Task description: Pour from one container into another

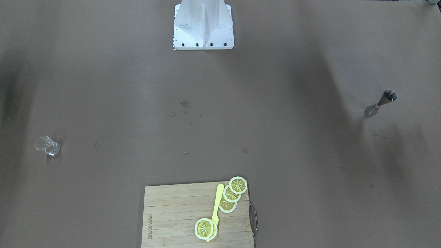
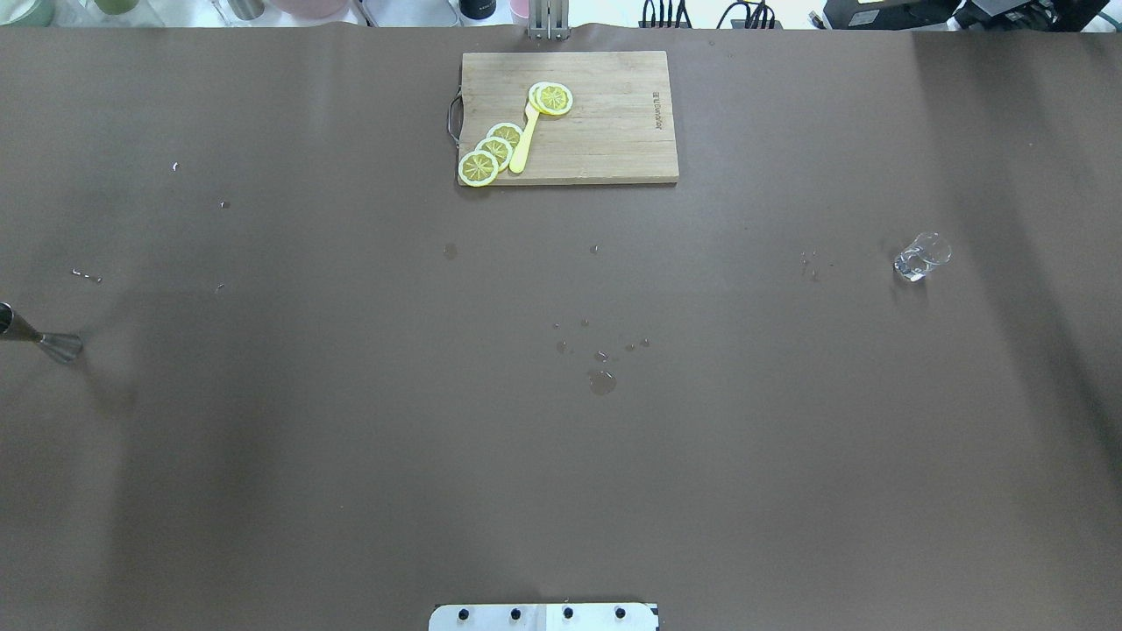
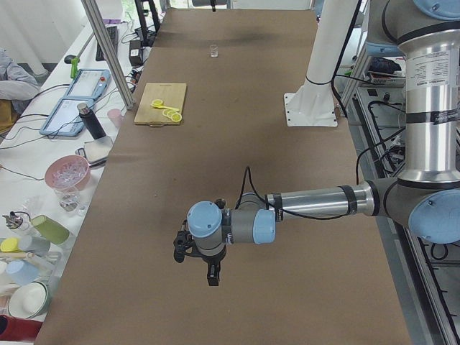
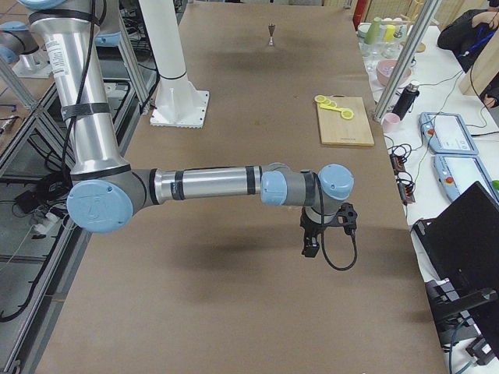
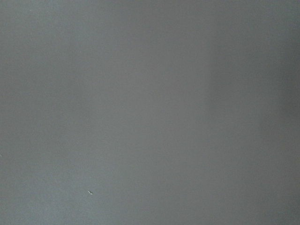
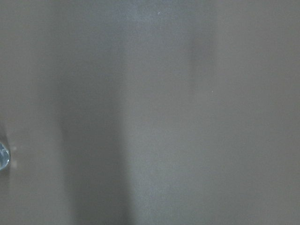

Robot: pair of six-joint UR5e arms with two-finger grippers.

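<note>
- Glass (image 2: 920,256): upright, 3 o'clock on counter (image 2: 351,482).
- Jigger (image 2: 53,343): upright, 9 o'clock edge.
- Left gripper (image 3: 210,277), right gripper (image 4: 309,249): above counter; spread or pressed together, cannot tell.

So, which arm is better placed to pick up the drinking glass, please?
The right arm, probably: the glass stands on its side of the table, while the jigger stands far off on the robot's left.

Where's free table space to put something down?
Bare: the wide stretches between jigger and wet spots, and between those spots and glass; also the strip before the robot base. Crowded only on the cutting board, under lemon slices and a yellow utensil.
</note>
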